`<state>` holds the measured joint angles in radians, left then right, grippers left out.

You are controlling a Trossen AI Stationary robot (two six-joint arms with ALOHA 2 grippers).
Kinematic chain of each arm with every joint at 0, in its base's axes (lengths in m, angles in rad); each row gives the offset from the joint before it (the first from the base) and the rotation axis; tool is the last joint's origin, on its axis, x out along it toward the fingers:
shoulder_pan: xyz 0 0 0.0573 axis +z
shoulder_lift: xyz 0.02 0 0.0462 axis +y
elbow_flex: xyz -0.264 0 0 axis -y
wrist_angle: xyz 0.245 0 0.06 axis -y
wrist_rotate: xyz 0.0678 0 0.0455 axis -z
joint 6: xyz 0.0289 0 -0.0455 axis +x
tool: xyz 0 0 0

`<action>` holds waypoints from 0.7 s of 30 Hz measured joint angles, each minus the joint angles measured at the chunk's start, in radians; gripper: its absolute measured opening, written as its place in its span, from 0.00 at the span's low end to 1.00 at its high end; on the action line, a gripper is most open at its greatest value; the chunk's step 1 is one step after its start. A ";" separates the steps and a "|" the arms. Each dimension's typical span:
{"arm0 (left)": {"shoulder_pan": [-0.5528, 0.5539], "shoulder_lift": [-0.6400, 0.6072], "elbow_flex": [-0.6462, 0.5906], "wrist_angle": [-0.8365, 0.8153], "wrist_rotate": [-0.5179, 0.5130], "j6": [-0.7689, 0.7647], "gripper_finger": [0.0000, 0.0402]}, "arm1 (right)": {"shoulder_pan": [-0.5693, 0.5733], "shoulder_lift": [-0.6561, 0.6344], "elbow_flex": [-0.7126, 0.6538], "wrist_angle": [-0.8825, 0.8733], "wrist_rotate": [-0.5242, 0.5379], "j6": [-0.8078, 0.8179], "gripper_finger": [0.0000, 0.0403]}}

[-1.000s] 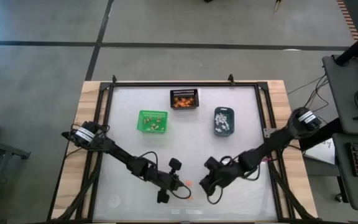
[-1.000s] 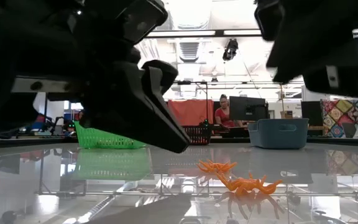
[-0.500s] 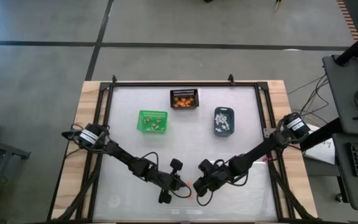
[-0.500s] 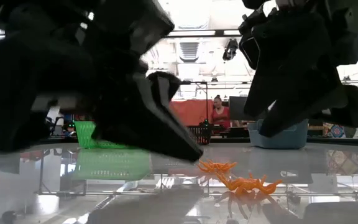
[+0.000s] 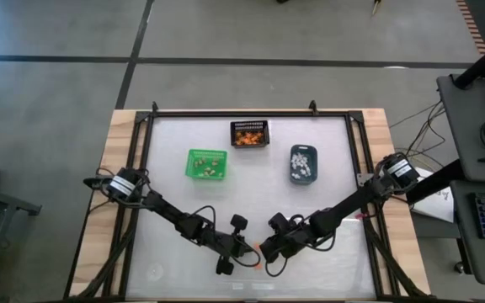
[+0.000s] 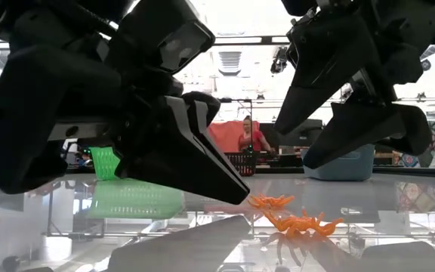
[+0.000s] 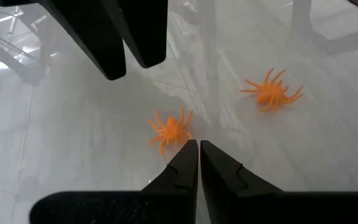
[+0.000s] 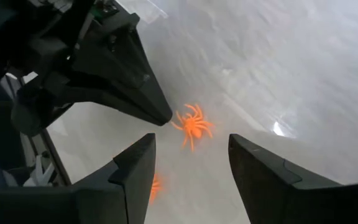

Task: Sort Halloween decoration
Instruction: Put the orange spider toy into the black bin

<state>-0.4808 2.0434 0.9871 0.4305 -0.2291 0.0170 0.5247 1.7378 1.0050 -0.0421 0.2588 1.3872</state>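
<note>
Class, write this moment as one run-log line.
stage: approaching orange spider | right gripper: open, over it | left gripper: shut, tips beside it | second spider: loose on table

Glossy plastic spiders [image 7: 171, 129] on a smooth, reflective tabletop [image 7: 328, 149].

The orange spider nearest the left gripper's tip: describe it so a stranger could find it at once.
On the frosted white table, look at the near edge, midway, where the two dark arms meet. Two small orange plastic spiders lie there; this orange spider sits right at the shut left gripper, in front of the open right gripper, while the other orange spider lies apart.
</note>
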 joint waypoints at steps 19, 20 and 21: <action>0.019 0.044 0.000 0.108 0.000 0.017 0.00 | 0.003 0.017 -0.023 0.027 0.038 -0.002 0.48; 0.019 0.045 0.000 0.111 0.000 0.013 0.00 | 0.005 0.028 -0.023 0.042 0.033 -0.002 0.48; 0.018 0.045 0.000 0.109 0.001 0.006 0.00 | 0.006 0.044 -0.023 0.064 0.030 -0.002 0.48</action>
<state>-0.4629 2.0884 0.9867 0.5391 -0.2283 0.0233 0.5310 1.7815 0.9818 0.0219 0.2890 1.3857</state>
